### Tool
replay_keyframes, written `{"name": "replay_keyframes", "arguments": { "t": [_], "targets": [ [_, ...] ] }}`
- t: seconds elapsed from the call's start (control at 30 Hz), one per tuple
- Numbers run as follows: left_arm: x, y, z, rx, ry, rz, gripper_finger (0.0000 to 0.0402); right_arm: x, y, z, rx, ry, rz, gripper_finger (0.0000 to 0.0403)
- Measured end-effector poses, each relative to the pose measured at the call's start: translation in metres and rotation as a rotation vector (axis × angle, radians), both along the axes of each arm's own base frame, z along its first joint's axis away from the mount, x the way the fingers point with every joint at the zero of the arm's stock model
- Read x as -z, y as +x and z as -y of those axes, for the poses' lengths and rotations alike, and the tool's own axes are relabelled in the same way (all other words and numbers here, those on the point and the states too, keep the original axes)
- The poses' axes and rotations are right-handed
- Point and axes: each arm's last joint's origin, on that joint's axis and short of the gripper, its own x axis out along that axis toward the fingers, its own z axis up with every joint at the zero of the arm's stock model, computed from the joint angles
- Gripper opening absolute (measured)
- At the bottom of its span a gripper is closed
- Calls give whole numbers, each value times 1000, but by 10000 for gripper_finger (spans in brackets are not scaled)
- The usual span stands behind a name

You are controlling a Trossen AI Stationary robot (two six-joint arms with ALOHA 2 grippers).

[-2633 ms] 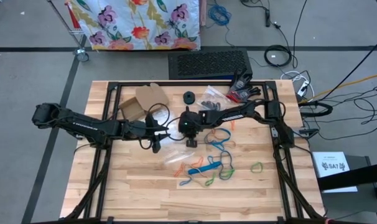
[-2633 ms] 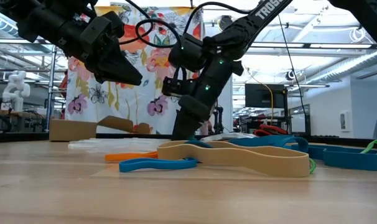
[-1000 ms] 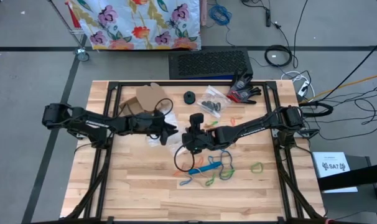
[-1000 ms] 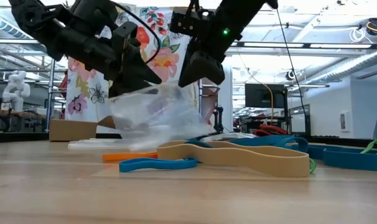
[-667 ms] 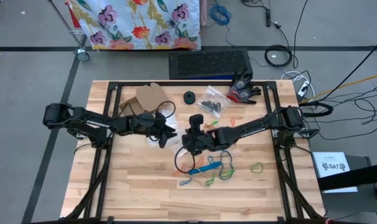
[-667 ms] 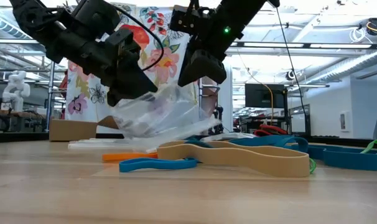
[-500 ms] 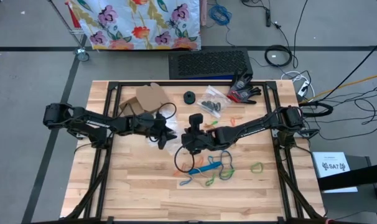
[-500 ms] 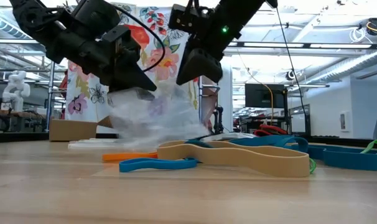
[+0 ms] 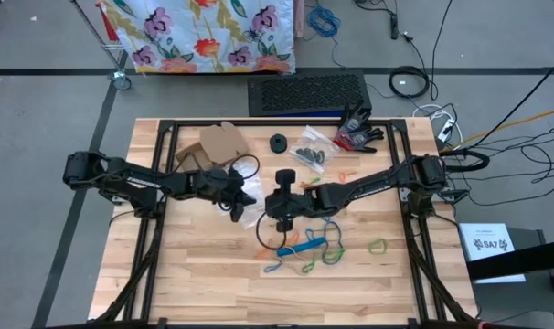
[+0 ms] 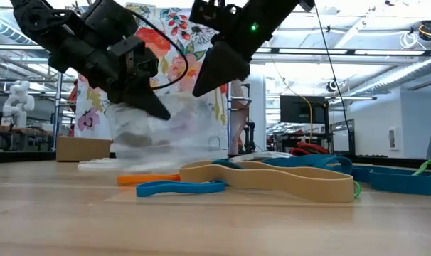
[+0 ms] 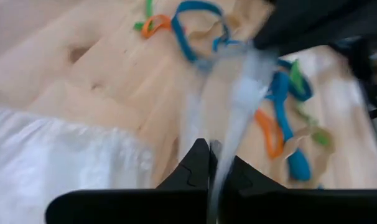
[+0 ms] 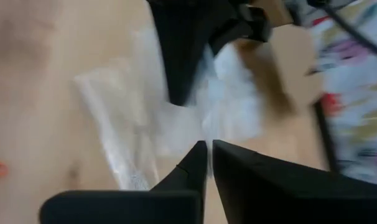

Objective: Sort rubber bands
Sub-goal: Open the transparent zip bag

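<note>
1. The rubber bands (image 9: 306, 249) are thin, floppy loops, light and probably a little grippy on wood. They look easiest to take by pinching 1 strand where a loop lies clear of its neighbours.
2. Taking the clear plastic bag (image 10: 162, 135) as landmark: the bands lie scattered on the table (image 9: 204, 274) just beside the bag, on its front side, blue, tan, orange and green together.
3. The left gripper (image 11: 208, 163) is pressed together on an edge of the bag, lifting it.
4. The right gripper (image 12: 208, 155) is pinched onto the bag's opposite edge, so the bands lie below and in front of both grippers, untouched.
</note>
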Motion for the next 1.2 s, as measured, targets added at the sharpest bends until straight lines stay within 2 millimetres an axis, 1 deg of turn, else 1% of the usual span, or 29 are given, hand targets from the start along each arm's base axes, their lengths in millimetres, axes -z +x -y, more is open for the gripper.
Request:
{"name": "replay_keyframes", "arguments": {
  "t": [0.2,0.37,0.47,0.6,0.73,0.87,1.0,1.1,1.2],
  "targets": [
    [6,-4,2,2,-4,-75,2,-1,3,24,-57,233,14,62],
    [8,-5,8,26,-4,-104,1,-3,7,48,-92,357,58,93],
    [8,-5,10,41,12,-98,1,-6,10,56,-122,347,93,110],
    [7,-5,10,43,17,-93,1,-2,12,57,-164,300,73,124],
    [7,-4,10,46,23,-85,0,5,14,60,-191,268,48,127],
    [5,-3,10,54,36,-62,0,10,15,70,-187,259,38,128],
    [5,-3,10,56,40,-58,0,11,15,81,-196,278,50,128],
    [4,-2,10,56,40,-54,0,11,15,89,-225,331,60,128],
    [4,-2,10,55,41,-49,0,11,14,93,-273,392,62,123]
  ]
}}
